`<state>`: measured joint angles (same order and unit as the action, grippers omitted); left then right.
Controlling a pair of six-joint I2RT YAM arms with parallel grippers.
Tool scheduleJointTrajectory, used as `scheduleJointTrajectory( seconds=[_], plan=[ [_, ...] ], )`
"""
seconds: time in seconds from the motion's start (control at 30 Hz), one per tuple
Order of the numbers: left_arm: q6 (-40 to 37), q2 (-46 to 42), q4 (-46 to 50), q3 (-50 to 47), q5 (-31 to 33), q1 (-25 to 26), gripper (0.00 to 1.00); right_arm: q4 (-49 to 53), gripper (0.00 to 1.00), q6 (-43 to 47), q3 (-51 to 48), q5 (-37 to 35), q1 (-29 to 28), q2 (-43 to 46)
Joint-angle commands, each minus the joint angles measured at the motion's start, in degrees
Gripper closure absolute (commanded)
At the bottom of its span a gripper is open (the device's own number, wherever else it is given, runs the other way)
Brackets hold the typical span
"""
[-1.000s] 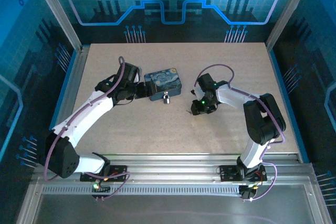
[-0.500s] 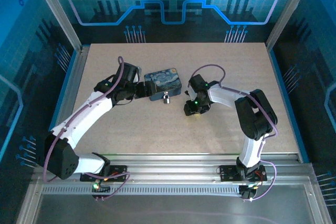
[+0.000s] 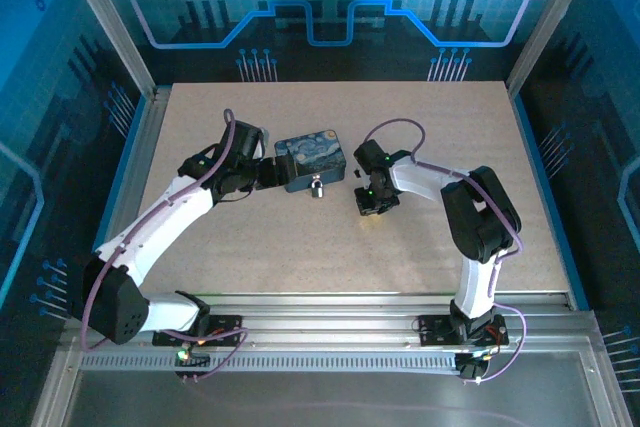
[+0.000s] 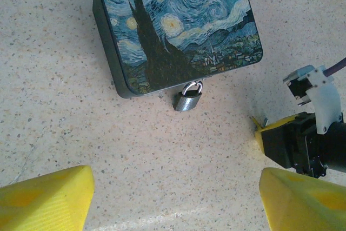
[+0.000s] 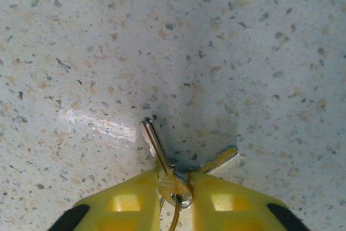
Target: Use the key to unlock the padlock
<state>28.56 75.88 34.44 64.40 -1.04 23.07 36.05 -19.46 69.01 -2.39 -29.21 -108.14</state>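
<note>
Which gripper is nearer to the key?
Right. The right gripper pinches the key by its head. The left gripper hangs open and apart from it, on the other side of the padlock.

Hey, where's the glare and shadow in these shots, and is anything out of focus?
Right wrist view: a bright glare streak on the table left of the key, soft shadow around it; left wrist view: the yellow fingers are blurred, the padlock sharp; top view: blue light from the backdrop, table evenly lit.
</note>
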Motion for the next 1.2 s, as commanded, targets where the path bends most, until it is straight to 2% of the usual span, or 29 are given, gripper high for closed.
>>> scheduleJointTrajectory(
  seconds=[0.0, 0.2, 0.33, 0.5, 0.67, 0.8, 0.93, 1.1, 1.17],
  plan=[
    [0.2, -2.2, 1.1, -0.9, 1.0, 0.4, 0.19, 0.1, 0.88, -0.3, -2.5, -1.4, -0.4, -3.9],
    [-0.4, -2.2, 1.5, -1.2, 0.6, 0.3, 0.19, -4.5, 0.98, 2.8, -5.3, 1.7, -0.3, 0.3],
    [-1.6, -1.8, 0.9, -1.3, -2.8, 0.4, 0.19, -7.5, 1.0, 7.0, -7.4, 6.5, 0.3, 5.4],
    [-4.2, 0.0, -0.9, -1.7, -8.5, 0.7, 0.19, -10.0, 1.0, 12.0, -8.6, 18.5, 1.6, 10.5],
    [-6.1, 2.7, -4.1, -2.0, -18.9, 0.7, 0.21, -9.8, 1.0, 15.2, -8.2, 29.6, 1.8, 12.7],
    [-5.1, 3.8, -9.4, -3.5, -26.5, 0.7, 0.28, -9.8, 1.0, 16.9, -8.1, 35.1, 1.9, 14.4],
    [-4.6, 5.4, -13.5, -4.7, -33.1, 0.7, 0.39, -10.7, 1.0, 17.3, -8.2, 39.2, 2.5, 16.1],
    [-3.5, 6.2, -18.0, -6.5, -38.5, 0.8, 0.56, -12.1, 1.0, 16.6, -7.7, 44.0, 3.8, 17.0],
    [-3.5, 6.4, -18.5, -7.0, -39.3, 0.9, 0.58, -12.7, 1.0, 16.1, -7.6, 45.4, 4.3, 17.2]
  ],
)
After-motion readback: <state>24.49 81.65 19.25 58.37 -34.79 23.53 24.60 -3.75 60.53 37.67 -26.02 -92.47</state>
